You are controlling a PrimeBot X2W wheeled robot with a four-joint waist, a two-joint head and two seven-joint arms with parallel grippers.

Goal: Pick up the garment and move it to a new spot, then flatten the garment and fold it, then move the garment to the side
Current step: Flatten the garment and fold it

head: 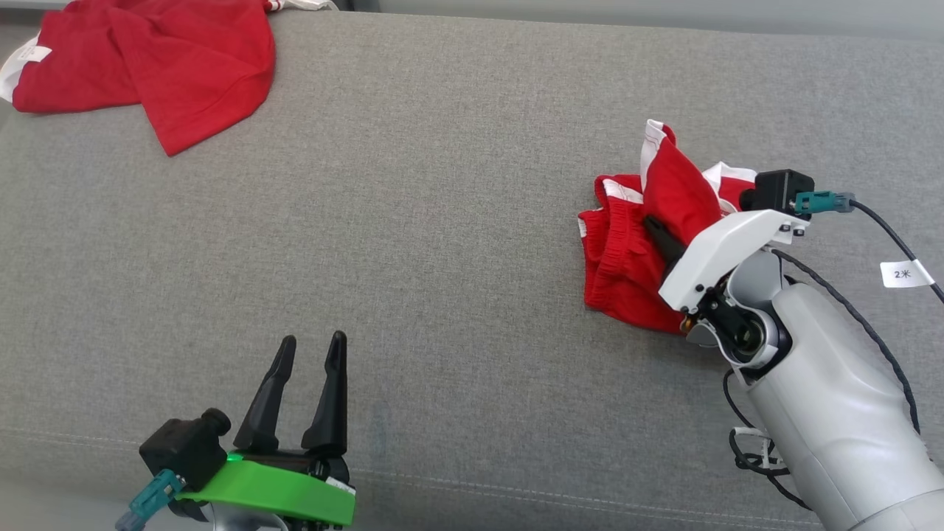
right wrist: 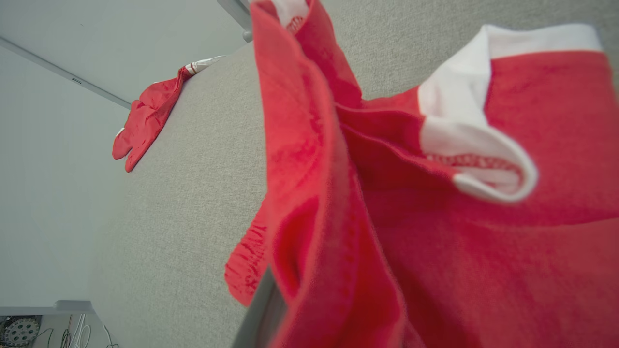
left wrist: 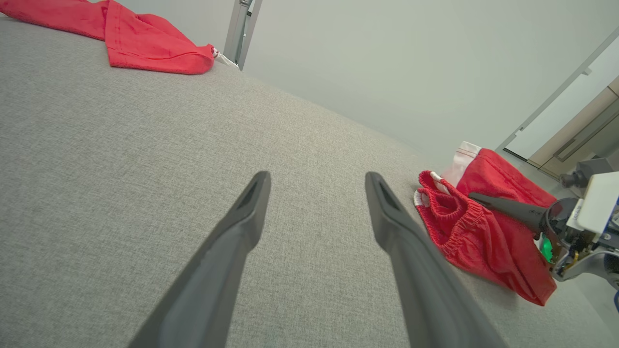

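The garment (head: pixel 627 254) is a crumpled pair of red shorts with white trim and an elastic waistband, lying at the right of the grey fabric surface (head: pixel 442 221). My right gripper (head: pixel 654 225) is shut on a fold of it, and the fabric bunches up around the dark fingers. In the right wrist view the red cloth (right wrist: pixel 435 251) hangs close over the lens, hiding most of one finger (right wrist: pixel 258 309). From the left wrist camera, the garment (left wrist: pixel 476 237) and the right gripper (left wrist: pixel 476 197) appear at the right. My left gripper (head: pixel 313 339) (left wrist: pixel 316 179) stands open at the lower left, holding nothing.
A second red cloth (head: pixel 147 59) (left wrist: pixel 145 46) (right wrist: pixel 145 116) lies spread at the far left corner of the surface. A seam runs along the near edge (head: pixel 516 490). A black cable with a white tag (head: pixel 906 274) trails from the right wrist.
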